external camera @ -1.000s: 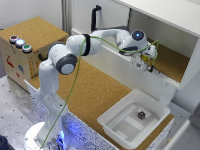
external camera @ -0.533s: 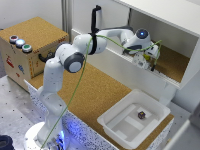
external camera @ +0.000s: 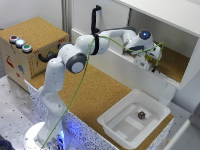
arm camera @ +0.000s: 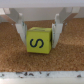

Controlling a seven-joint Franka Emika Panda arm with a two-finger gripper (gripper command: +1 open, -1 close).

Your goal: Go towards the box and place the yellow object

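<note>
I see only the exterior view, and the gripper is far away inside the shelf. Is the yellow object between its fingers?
Observer: Yes. In the wrist view the yellow object sits between the two fingers of the gripper.
Operator: Does it carry any mark?
Observer: A dark letter S on the face toward the camera.
Operator: Is it lifted?
Observer: It seems to rest on the cork surface; whether the fingers press it, I cannot tell.

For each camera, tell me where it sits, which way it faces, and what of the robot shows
Exterior view: off the arm, raised, looking down on the cork table, white box and the whole arm.
Wrist view: on the wrist, facing the cork between the gripper fingers.
Shared: the gripper and cork surface; the yellow object shows clearly only at the wrist.
</note>
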